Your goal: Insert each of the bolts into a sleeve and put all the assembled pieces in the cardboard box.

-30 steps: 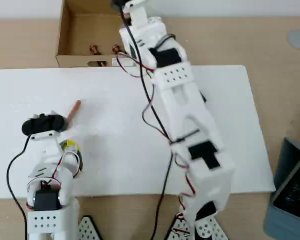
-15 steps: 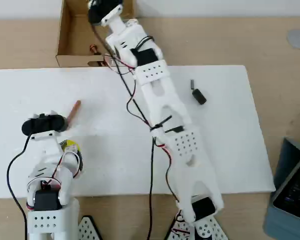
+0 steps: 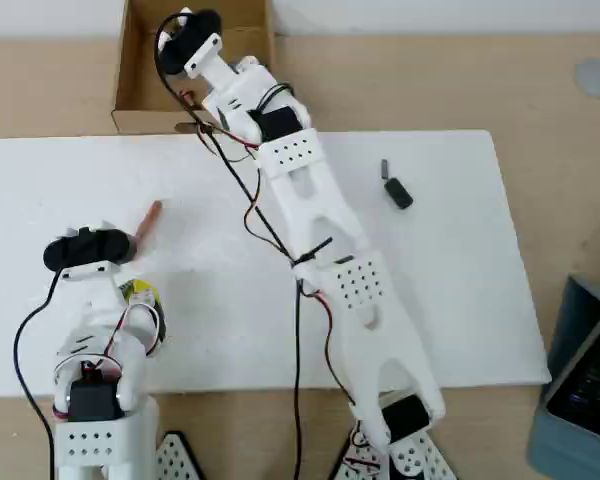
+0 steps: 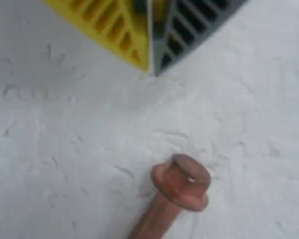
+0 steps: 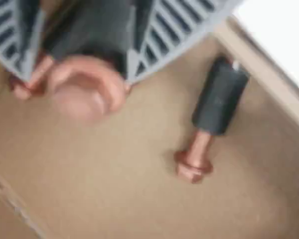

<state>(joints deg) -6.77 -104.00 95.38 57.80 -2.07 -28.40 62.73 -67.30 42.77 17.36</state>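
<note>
My right gripper (image 5: 82, 67) is shut on an assembled piece, a black sleeve (image 5: 89, 27) with a copper bolt head (image 5: 87, 92) sticking out, held just above the floor of the cardboard box (image 5: 114, 199). A second assembled piece (image 5: 214, 112) lies on the box floor beside it. From above, the right gripper (image 3: 183, 38) hangs over the left part of the cardboard box (image 3: 130, 75). A loose copper bolt (image 3: 148, 222) lies on the white mat (image 3: 230, 300). My left gripper (image 4: 150, 67) is shut and empty, a short way from that bolt's head (image 4: 182, 180). A lone black sleeve (image 3: 396, 189) lies on the mat's right side.
The right arm (image 3: 320, 230) stretches diagonally across the mat from its base at the front. A grey bin (image 3: 585, 380) stands off the mat at the right. The left arm (image 3: 90, 330) stays at the front left corner.
The right arm has swung left, carrying its gripper from the box's right side to its left part and uncovering the black sleeve on the mat. The left arm has not moved.
</note>
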